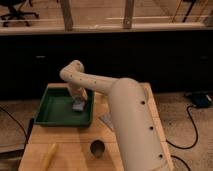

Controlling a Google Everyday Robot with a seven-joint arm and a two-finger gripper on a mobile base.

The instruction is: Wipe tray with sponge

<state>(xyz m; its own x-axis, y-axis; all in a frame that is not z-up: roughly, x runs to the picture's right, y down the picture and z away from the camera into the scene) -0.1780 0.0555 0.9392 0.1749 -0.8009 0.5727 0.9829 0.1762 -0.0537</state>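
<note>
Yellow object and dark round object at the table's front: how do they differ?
The yellow object is long, slim and bright; the dark round object is compact and near black. The yellow object lies at the picture's lower left, the dark round object nearer the middle. Both rest on the wooden table, outside the green tray, where the gripper sits over the sponge.

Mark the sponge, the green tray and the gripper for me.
sponge (79, 106): camera view, middle of its pale face.
green tray (56, 108): camera view, bare floor left of the sponge.
gripper (78, 99): camera view, its tip, low over the tray's right part, just above the sponge.
</note>
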